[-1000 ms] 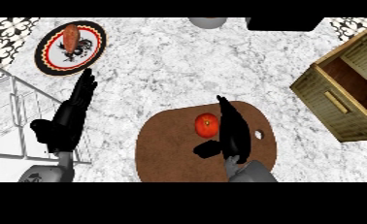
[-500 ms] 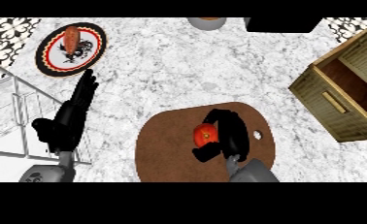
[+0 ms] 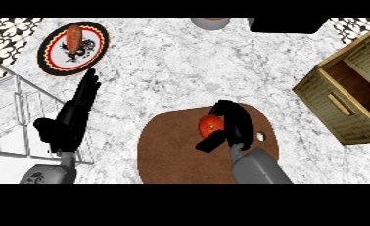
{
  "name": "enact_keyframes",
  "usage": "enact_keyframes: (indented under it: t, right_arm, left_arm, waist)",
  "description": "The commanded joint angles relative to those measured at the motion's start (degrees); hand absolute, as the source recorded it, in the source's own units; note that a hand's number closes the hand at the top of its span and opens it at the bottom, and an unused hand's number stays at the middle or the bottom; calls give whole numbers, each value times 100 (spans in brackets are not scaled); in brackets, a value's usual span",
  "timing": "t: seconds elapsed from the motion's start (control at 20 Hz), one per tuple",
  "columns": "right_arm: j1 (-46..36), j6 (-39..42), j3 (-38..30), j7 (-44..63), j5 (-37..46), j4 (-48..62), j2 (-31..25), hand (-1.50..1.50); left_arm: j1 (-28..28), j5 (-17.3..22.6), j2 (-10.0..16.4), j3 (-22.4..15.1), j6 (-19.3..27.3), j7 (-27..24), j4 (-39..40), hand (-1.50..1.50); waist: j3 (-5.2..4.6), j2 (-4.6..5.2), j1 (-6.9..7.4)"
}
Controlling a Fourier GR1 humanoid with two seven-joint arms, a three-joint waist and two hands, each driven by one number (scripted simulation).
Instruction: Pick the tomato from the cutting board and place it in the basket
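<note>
The red tomato [image 3: 210, 124] lies on the round brown cutting board [image 3: 170, 146] at the lower middle of the head view. My right hand [image 3: 233, 124] is curled round the tomato from its right side, fingers over its top and thumb below it. Part of the tomato is hidden by the fingers. The wooden basket [image 3: 345, 93] stands at the right edge, its brown inside open towards me. My left hand [image 3: 71, 115] rests at the lower left, open with straight fingers pointing up.
A round patterned plate [image 3: 72, 49] with an orange-brown food item on it sits at the upper left. A white wire rack [image 3: 22, 122] is at the left edge. A grey bowl [image 3: 210, 23] and a dark object [image 3: 289, 24] sit at the far edge.
My right hand has closed its fingers over the tomato and taken hold of it on the board. The left hand has stayed where it was.
</note>
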Motion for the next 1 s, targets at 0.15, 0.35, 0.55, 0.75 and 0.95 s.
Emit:
enact_keyframes:
  t: [0.15, 0.35, 0.55, 0.75, 0.95]
  right_arm:
    - [-727, -1206, -439, -351, -501, 701, 139, 150]
    - [-780, -1943, -404, -707, -569, 107, 142, 150]
    - [-1253, -2690, -535, -852, -566, -81, 143, 150]
    - [-1502, -2759, -514, -100, -10, -599, 143, 150]
    - [-1892, -2245, -726, 753, 917, -754, -1, 150]
  left_arm:
    - [-715, -26, 105, 439, 316, 574, 409, 0]
    - [-541, 21, 404, 580, 186, 889, 10, 0]
    - [-242, -64, 242, 459, 192, 661, -22, 0]
    - [-316, -1, 311, 671, 155, 625, 149, 0]
    - [-288, -8, 341, 718, 226, 901, -84, 0]
  waist:
    - [168, 146, 24]
    - [171, 80, -8]
    - [164, 74, 23]
    - [149, 33, -122]
    - [147, 9, -163]
